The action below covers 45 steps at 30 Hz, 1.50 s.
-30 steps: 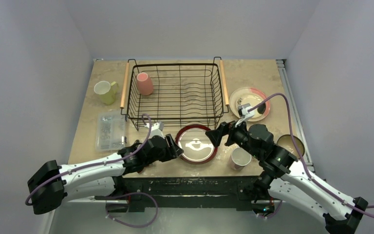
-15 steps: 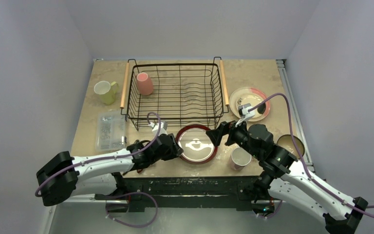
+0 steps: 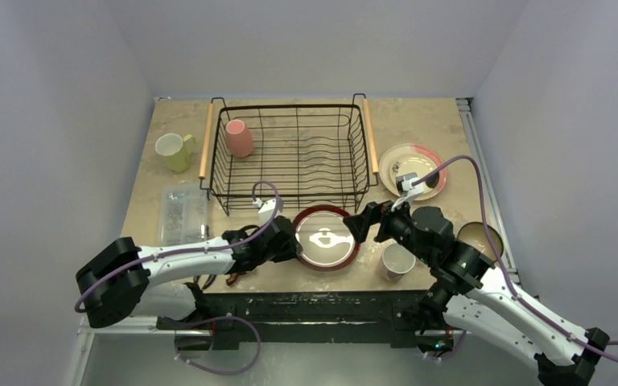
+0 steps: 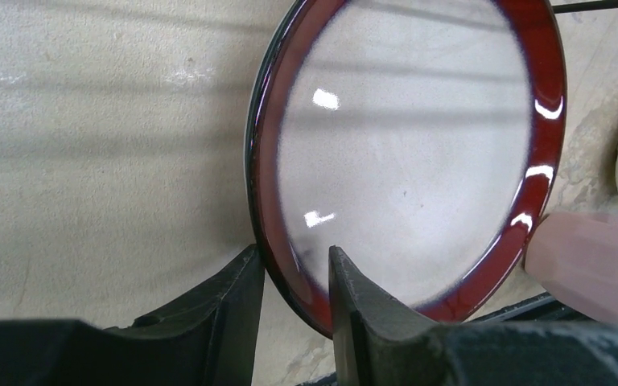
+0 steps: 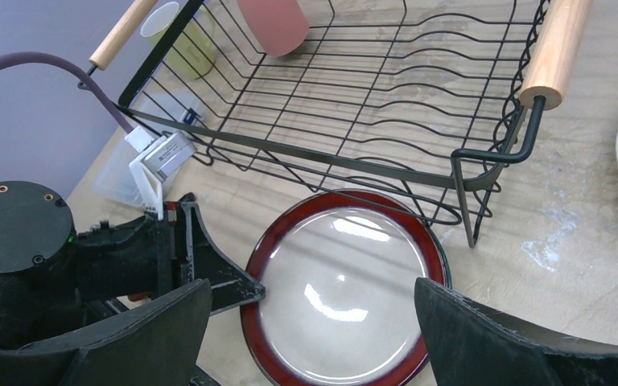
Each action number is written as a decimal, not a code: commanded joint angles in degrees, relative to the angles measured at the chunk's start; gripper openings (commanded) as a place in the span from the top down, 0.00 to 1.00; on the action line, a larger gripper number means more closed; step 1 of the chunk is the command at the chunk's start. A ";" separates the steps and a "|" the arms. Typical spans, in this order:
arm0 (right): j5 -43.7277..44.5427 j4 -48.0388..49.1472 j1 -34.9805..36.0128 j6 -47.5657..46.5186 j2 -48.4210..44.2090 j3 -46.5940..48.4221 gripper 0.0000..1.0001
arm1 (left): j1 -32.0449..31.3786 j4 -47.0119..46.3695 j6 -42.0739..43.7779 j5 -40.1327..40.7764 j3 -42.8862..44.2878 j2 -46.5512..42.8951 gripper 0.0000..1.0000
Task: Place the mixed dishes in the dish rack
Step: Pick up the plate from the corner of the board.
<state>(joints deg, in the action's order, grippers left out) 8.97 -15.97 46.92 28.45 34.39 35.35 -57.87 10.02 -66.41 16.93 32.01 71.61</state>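
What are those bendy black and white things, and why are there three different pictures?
They are two robot arms, each ending in a two-finger claw. One picture looks down from above. The other two come from small cameras on the wrists. On the table sit a black wire dish rack with a pink mug inside, a yellow-green mug, a cream plate, a pale mug, a clear box and a red plate. The left gripper has a finger on each side of the red plate's rim; I cannot tell if it pinches yet. The right gripper hovers wide open, holding nothing.
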 commanded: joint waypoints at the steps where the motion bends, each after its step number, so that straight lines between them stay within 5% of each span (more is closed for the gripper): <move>1: 1.64 0.23 0.28 0.21 0.42 1.55 0.01 | 0.62 -1.76 0.65 -0.49 3.61 3.06 0.70; 10: 1.49 1.22 0.26 0.16 1.06 1.13 0.01 | 0.83 4.69 1.56 -2.82 5.85 3.94 1.00; 16: 0.61 3.71 0.28 0.15 2.29 0.02 0.01 | 0.69 12.23 2.58 -3.63 5.81 0.43 1.00; 25: -0.22 5.64 0.29 0.12 5.21 -0.46 0.01 | 0.74 9.62 3.19 -6.29 3.17 -1.81 1.00; 32: -0.18 5.26 0.31 0.12 6.42 0.06 0.01 | 0.86 9.29 1.62 -4.80 2.14 -0.69 0.82; 40: 0.08 5.14 0.28 0.43 5.32 -0.43 0.01 | 1.48 9.09 2.17 -3.73 2.80 0.17 0.46; 45: -0.17 5.48 0.28 0.10 5.88 -0.64 0.01 | 1.53 7.39 2.72 -4.45 3.15 2.73 0.37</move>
<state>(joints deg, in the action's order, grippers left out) 9.26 -12.67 46.92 28.47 40.42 35.11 -56.64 19.14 -64.90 12.14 34.57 72.75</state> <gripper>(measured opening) 0.987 0.616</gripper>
